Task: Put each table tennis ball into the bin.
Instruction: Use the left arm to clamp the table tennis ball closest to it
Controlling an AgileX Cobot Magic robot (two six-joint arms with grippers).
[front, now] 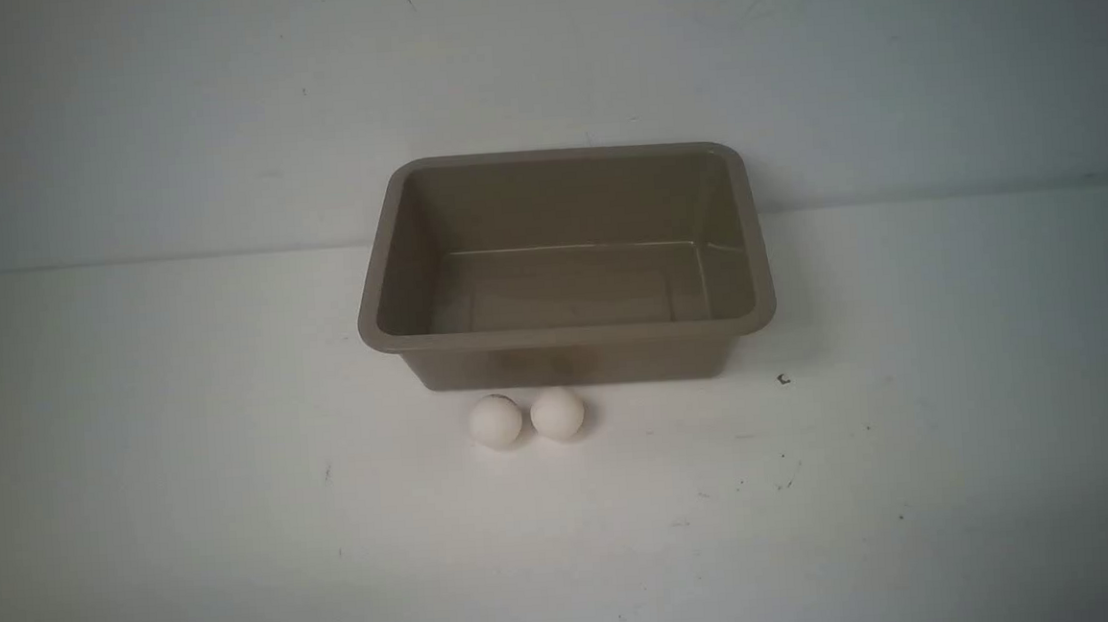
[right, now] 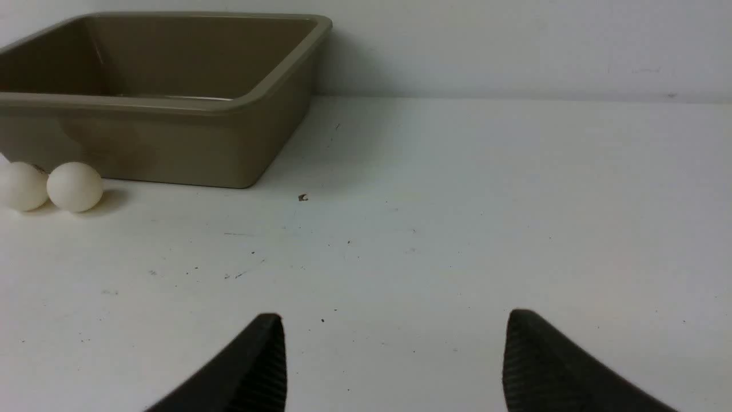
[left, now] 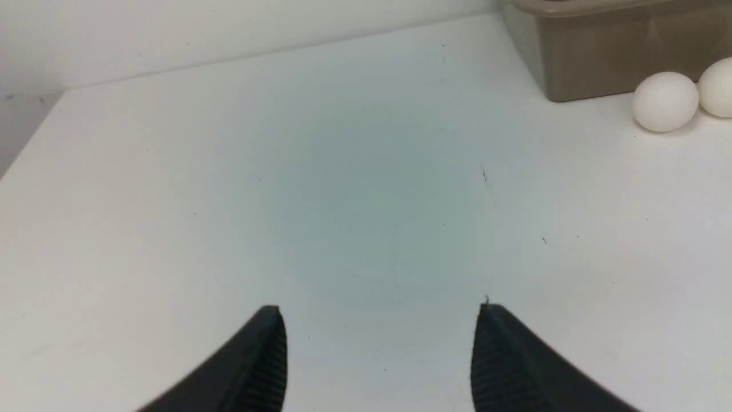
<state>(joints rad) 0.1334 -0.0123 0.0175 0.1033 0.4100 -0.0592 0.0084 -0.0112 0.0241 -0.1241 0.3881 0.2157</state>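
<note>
Jaws apart, 2 white balls (front: 496,420) (front: 557,414), taupe bin (front: 570,334)

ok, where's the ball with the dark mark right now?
Front view: the marked ball sits on the table just before the near wall of the bin, left of centre, the other ball close beside it on the right.

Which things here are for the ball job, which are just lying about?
For the job:
ball with dark mark
plain ball
bin

Lying about:
small dark scrap on the table, off the bin's right front corner
</note>
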